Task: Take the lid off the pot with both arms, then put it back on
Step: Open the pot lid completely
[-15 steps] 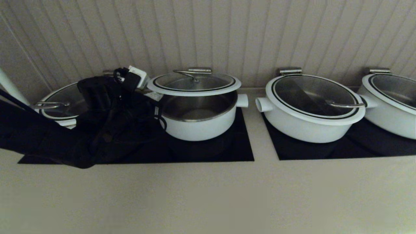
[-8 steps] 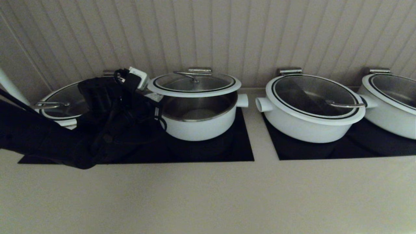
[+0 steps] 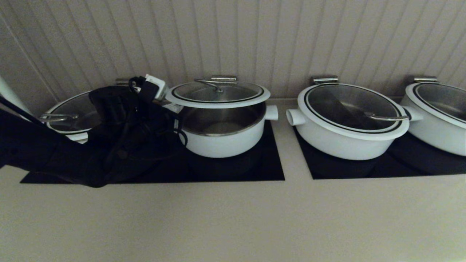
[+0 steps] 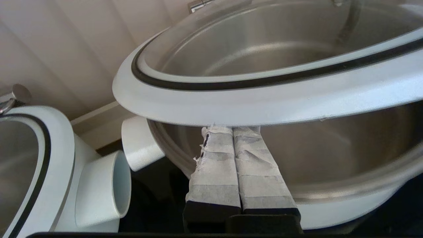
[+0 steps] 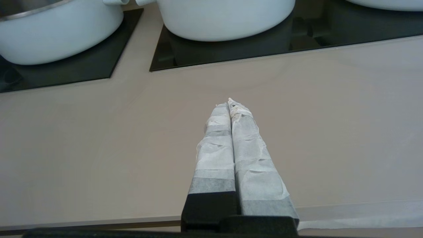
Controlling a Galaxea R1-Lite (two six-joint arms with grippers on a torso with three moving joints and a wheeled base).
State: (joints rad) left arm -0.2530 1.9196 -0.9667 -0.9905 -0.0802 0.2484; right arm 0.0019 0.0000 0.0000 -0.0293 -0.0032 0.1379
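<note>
The lid (image 3: 217, 94) is raised at its front over the pot (image 3: 222, 140) and stays low at the back by the steel hinge bracket (image 3: 224, 78). My left gripper (image 3: 174, 107) is at the pot's left side. In the left wrist view the left gripper (image 4: 231, 129) is shut, with its taped fingertips pressed up under the lid's white rim (image 4: 264, 102), above the pot's steel inside (image 4: 330, 148). My right gripper (image 5: 230, 103) is shut and empty over the bare counter, in front of the pots, out of the head view.
Wider white pots with glass lids stand at the left (image 3: 69, 116), right (image 3: 349, 116) and far right (image 3: 437, 109). All sit on black cooktops (image 3: 269, 167). A ribbed wall runs close behind. Beige counter (image 3: 233, 218) lies in front.
Hardly anything: the lid stays propped up on the left gripper, and the left arm has shifted very slightly.
</note>
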